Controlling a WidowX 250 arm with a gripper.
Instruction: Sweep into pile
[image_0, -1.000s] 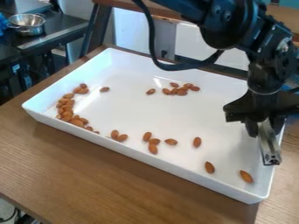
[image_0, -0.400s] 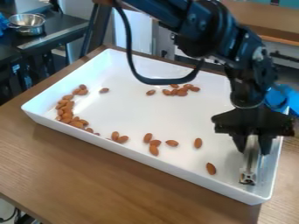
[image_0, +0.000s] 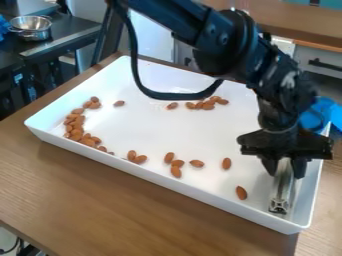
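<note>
Pincer (image_0: 285, 168) has shifted lower, clamping a metal bar (image_0: 282, 191); nearest almond (image_0: 241, 193) lies left.

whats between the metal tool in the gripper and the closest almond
Only bare white tray lies between the metal tool and that almond, in the camera view.

Metal tool (image_0: 282, 192) partly hidden by claw (image_0: 284, 167); arm (image_0: 224, 40) cropped above.

Bright, soft light across the white tray (image_0: 167, 135), probably from the far side.
</note>
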